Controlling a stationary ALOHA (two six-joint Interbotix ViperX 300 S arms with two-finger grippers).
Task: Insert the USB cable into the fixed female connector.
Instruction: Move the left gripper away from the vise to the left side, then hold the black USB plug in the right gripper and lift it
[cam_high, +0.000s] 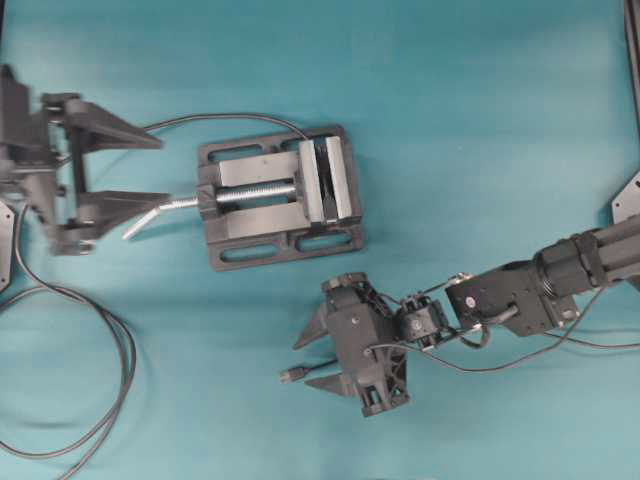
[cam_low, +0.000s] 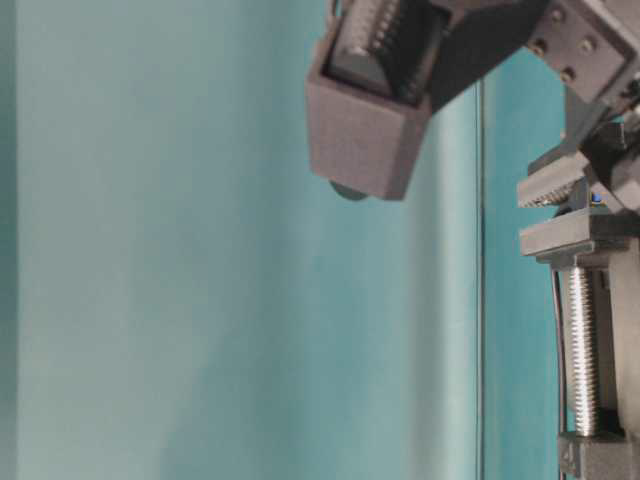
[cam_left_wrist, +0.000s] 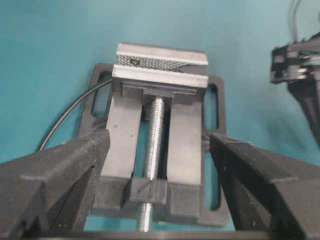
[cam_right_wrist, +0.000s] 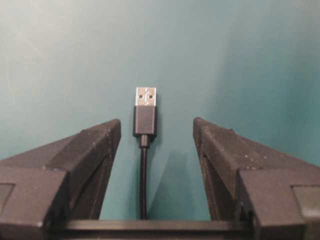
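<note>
Where vise (cam_high: 280, 195) rests, teal tabletop (cam_high: 480, 120).

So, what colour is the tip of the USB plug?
Silver metal on the USB cable, beyond a black plug body; the right wrist view shows it best.

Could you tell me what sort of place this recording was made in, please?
Most likely a robotics lab bench. A flat teal table holds a black bench vise and loose cables, such as a USB cable lying between the open right gripper, while the open left gripper faces the vise handle.
</note>
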